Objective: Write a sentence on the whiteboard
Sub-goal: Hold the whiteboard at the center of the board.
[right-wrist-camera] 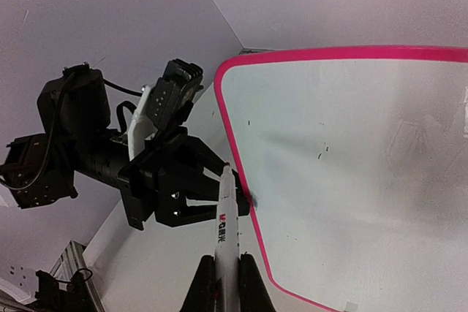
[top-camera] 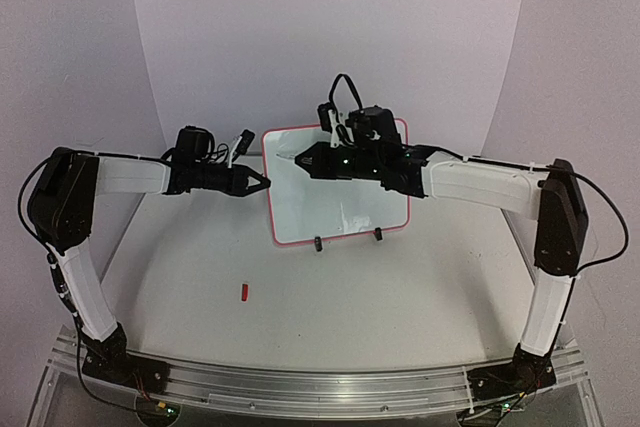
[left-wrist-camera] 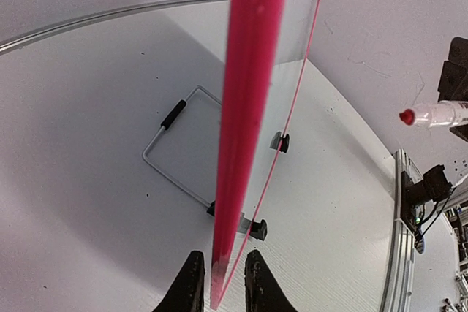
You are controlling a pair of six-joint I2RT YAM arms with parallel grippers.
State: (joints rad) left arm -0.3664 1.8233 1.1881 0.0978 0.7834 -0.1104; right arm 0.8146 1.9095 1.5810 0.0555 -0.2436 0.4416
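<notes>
The whiteboard (top-camera: 345, 202) stands upright on two black clip feet at the table's middle back, white with a red-pink frame. No written sentence shows on it, only a few small dark specks (right-wrist-camera: 322, 153). My left gripper (top-camera: 262, 183) straddles the board's left edge, jaws closed in on the pink frame (left-wrist-camera: 245, 122). My right gripper (top-camera: 315, 160) is shut on a white marker (right-wrist-camera: 227, 217). The marker's red tip (left-wrist-camera: 407, 116) sits near the board's upper left, close to the frame; I cannot tell if it touches.
A small red cap (top-camera: 245, 292) lies on the table in front of the board, to the left. A wire stand (left-wrist-camera: 172, 151) props the board from behind. The white backdrop curves up behind it.
</notes>
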